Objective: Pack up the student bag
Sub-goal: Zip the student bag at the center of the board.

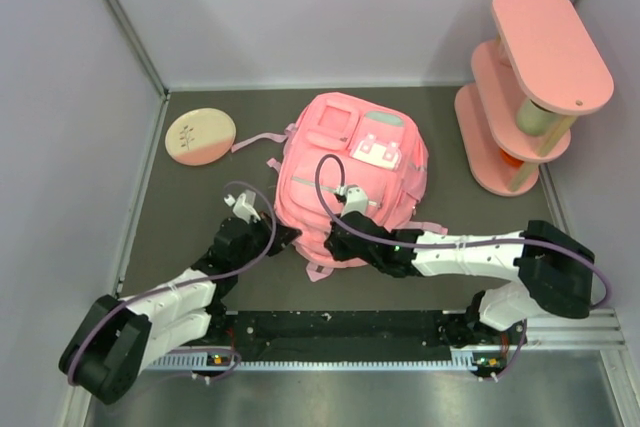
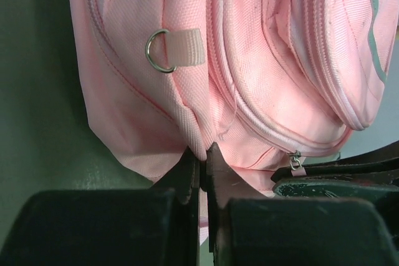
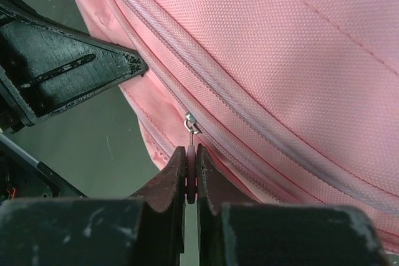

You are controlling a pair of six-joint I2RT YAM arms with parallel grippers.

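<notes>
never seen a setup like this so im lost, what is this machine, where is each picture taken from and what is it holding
These are two robot arms bolted at a table's near edge, each ending in a two-finger gripper. One picture looks down from above; the other two come from cameras on the wrists. On the dark grey table lie a large pink fabric backpack and a round pink and cream disc, and a pink tiered shelf stands at the right. The left gripper is shut on the backpack's near edge. The right gripper is shut on its zipper pull.
</notes>
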